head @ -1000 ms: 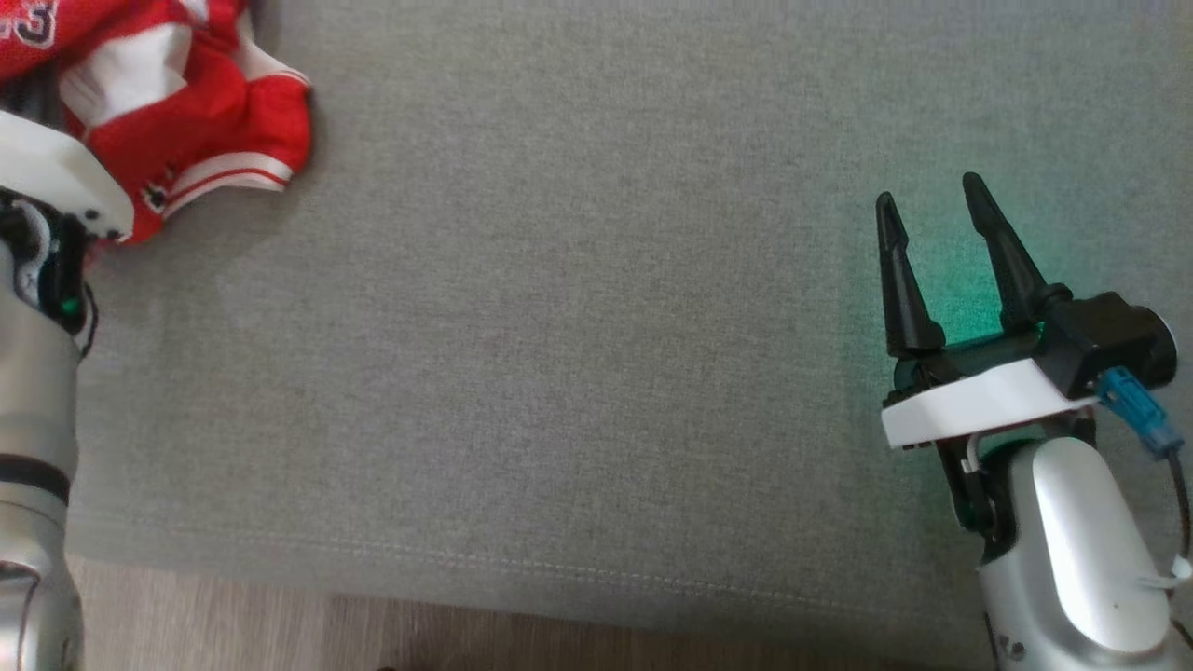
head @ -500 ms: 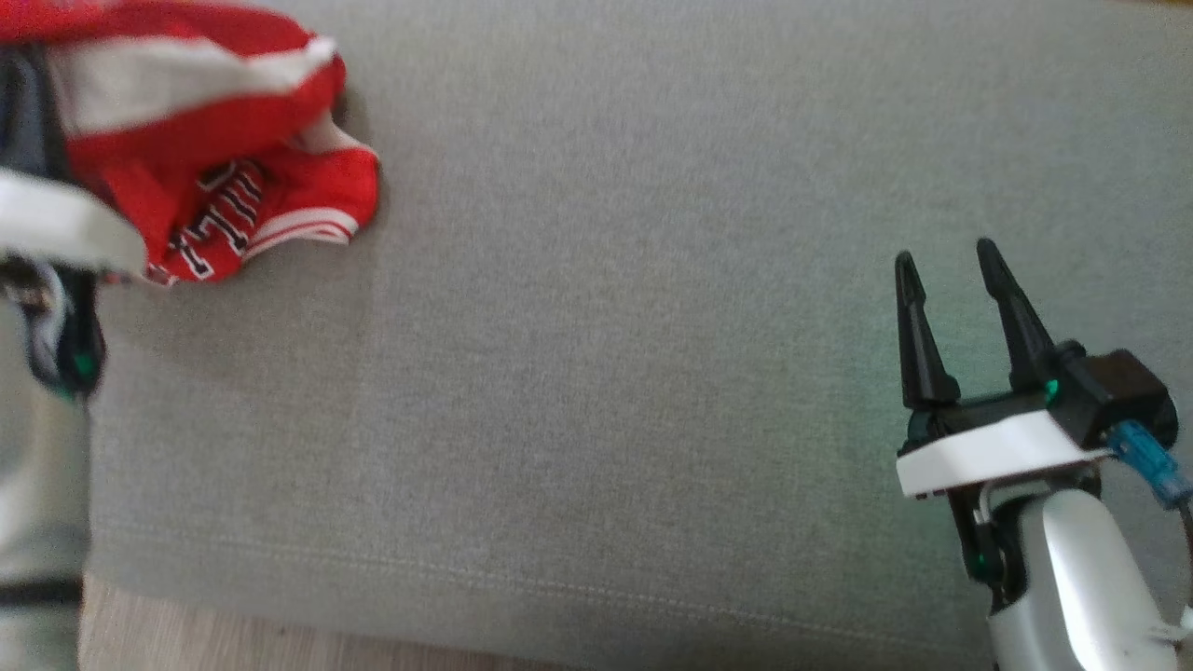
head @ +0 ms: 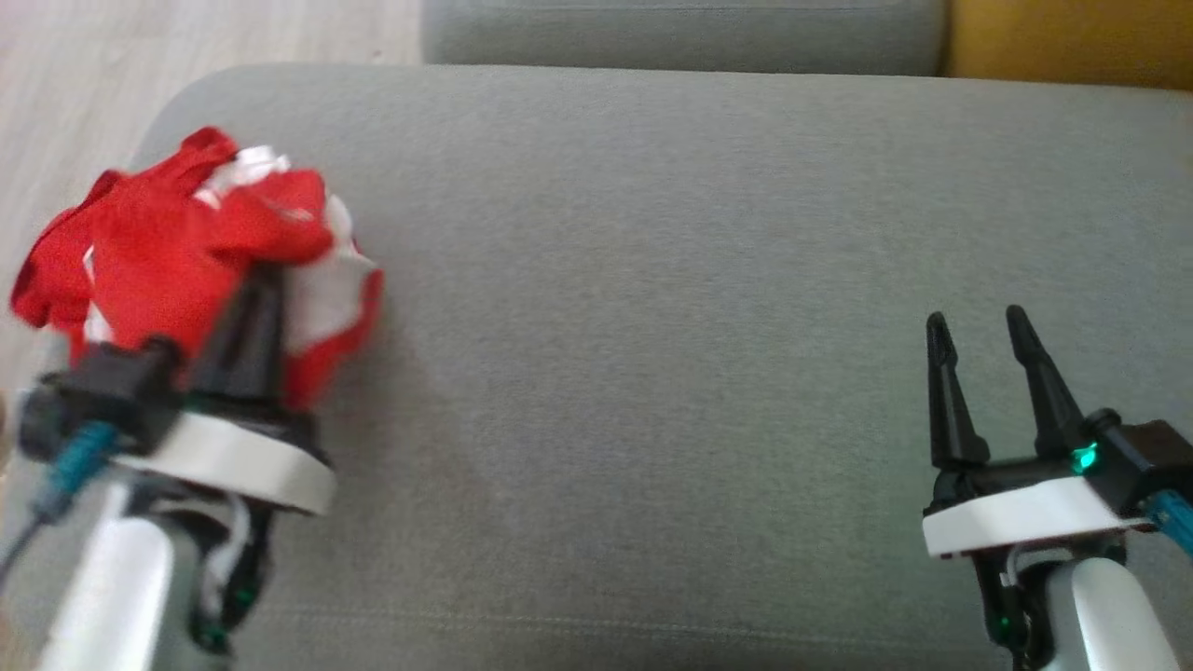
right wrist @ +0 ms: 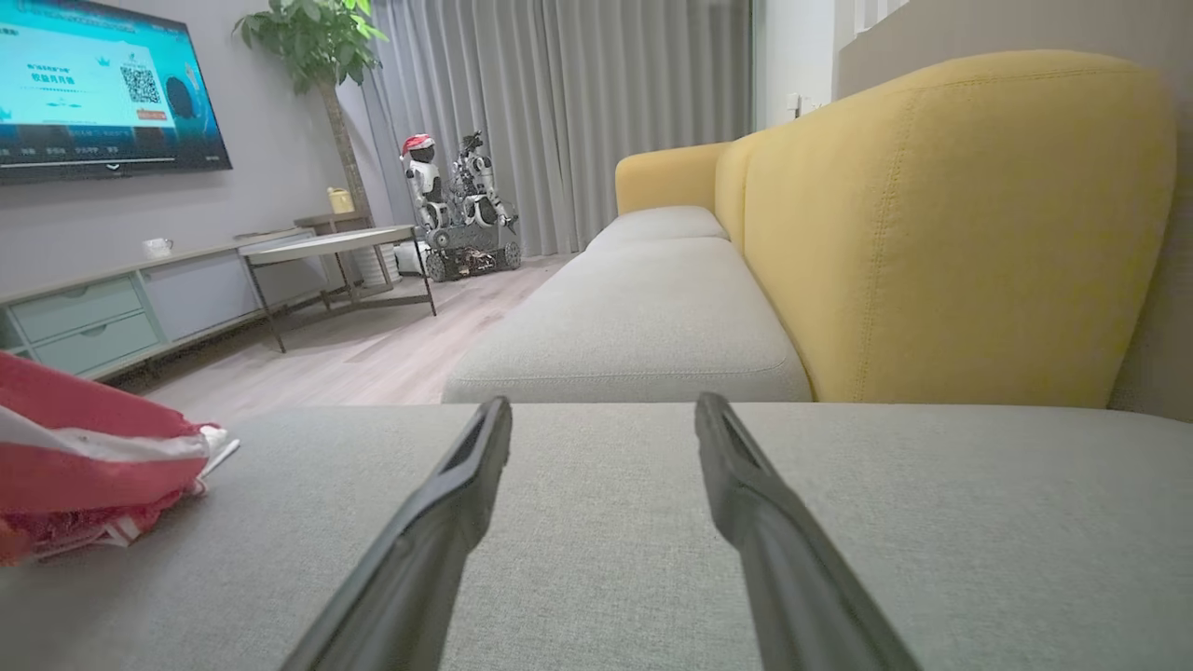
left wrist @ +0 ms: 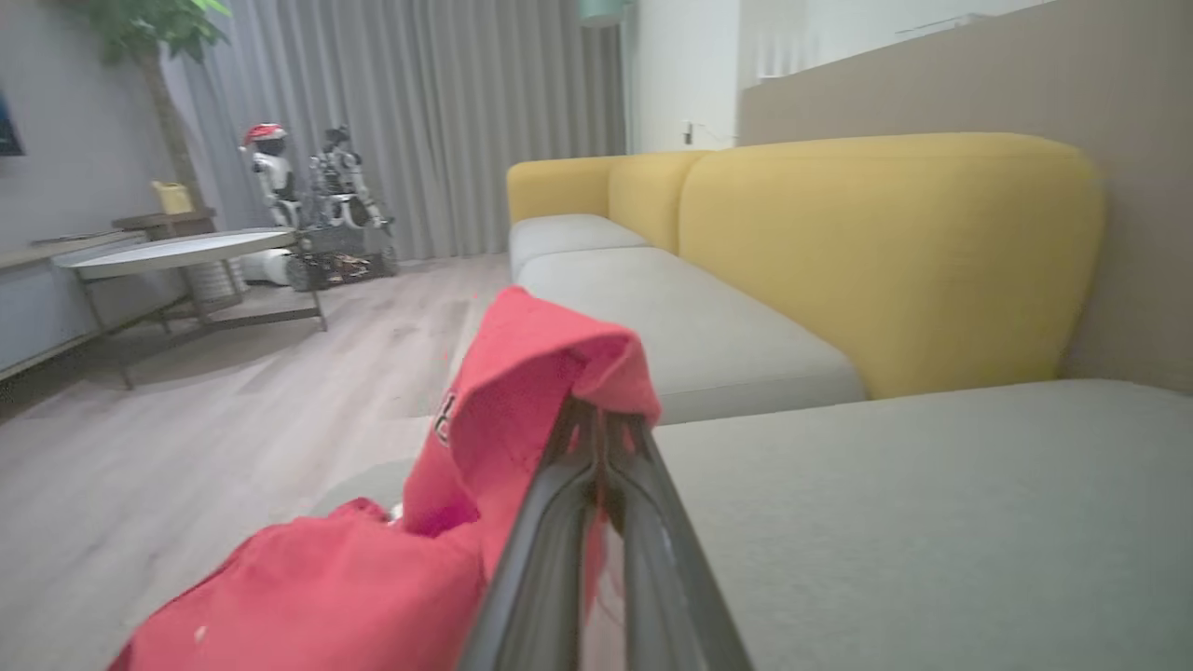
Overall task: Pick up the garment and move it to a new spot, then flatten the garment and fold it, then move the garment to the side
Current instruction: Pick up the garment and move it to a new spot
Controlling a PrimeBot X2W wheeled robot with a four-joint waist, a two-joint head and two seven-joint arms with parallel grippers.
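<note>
Red-and-white garment (head: 168, 233): bunched at left end of sofa cushion (head: 652, 280), clamped in left pincer (head: 263, 284). Right pincer (head: 977, 321): spread wide, empty, well apart.

Head above, wrists low; shared garment (head: 158, 228)

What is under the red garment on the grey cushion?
Under the red garment lies the grey cushion, near its left corner. The left gripper, shut on a fold, reaches into the cloth from the near side. Its fingertips and the cushion beneath the cloth are covered.
</note>
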